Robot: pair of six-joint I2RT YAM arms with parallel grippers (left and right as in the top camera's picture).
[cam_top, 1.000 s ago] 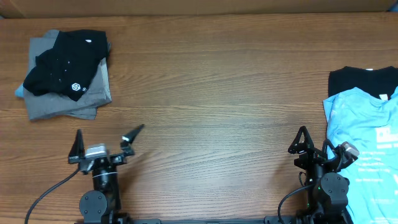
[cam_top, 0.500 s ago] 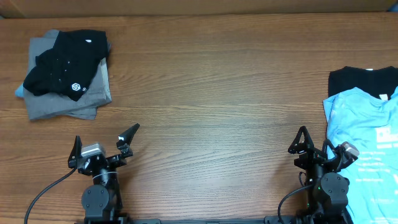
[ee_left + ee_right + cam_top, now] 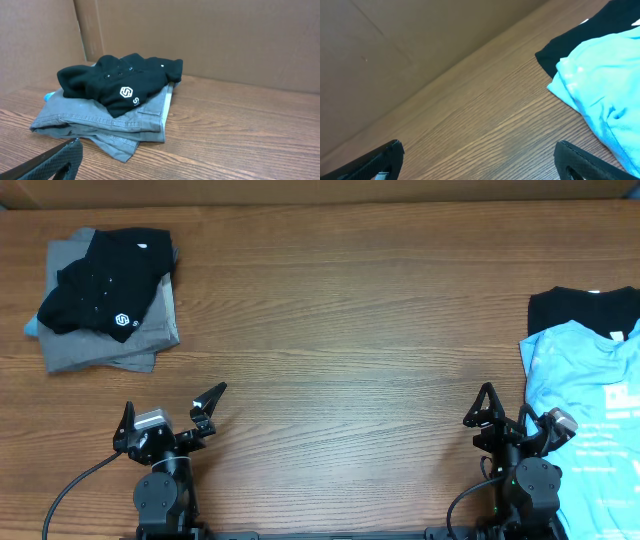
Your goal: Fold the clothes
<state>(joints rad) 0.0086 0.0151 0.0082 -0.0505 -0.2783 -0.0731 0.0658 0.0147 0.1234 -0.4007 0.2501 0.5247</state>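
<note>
The clothes lie in two groups. At the far left, a folded black T-shirt [image 3: 110,280] [image 3: 122,80] with a white hexagon logo tops a folded grey garment [image 3: 155,340] [image 3: 100,122], and a bit of light blue peeks out beneath. At the right edge, a light blue T-shirt [image 3: 585,415] [image 3: 605,85] lies spread over a black one [image 3: 580,308] [image 3: 590,35]. My left gripper [image 3: 172,405] stands open near the front edge, well short of the folded pile; only one finger [image 3: 52,161] shows in its wrist view. My right gripper [image 3: 518,412] [image 3: 480,162] is open and holds nothing, just left of the light blue shirt.
Brown cardboard walls [image 3: 225,40] stand behind the wooden table [image 3: 350,330]. A black cable [image 3: 75,490] trails from the left gripper towards the front left corner.
My left gripper has shifted slightly down and back towards the front edge, still open. The right arm and the clothes have not moved.
</note>
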